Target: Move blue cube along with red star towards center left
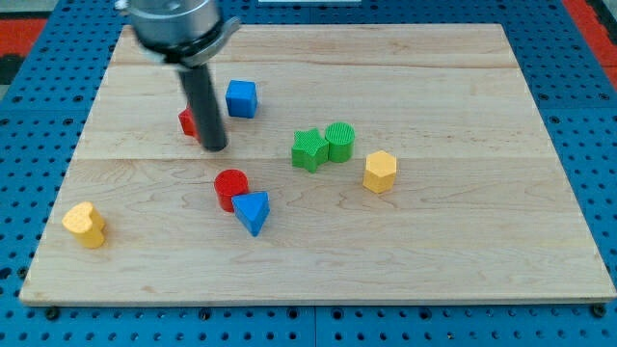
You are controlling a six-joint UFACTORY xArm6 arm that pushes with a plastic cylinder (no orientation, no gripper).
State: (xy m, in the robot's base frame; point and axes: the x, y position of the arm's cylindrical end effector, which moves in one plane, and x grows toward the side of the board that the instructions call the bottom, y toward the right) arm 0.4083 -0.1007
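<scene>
Wooden board (pixel 463 260) on blue pegboard. My tip (pixel 216 147) down on board, upper left area; plain rod, no jaws, holds nothing. Red star (pixel 188 122) mostly hidden behind rod, at tip's upper left, touching or just beside, cannot tell. Blue cube (pixel 242 98) just to view's right of rod, above tip, near star.

Red cylinder (pixel 230 188) touching blue triangular block (pixel 253 211) below tip. Green star (pixel 308 149) touching green cylinder (pixel 339 141) at centre. Yellow hexagonal block (pixel 380 172) right of them. Yellow heart-like block (pixel 85 224) bottom left.
</scene>
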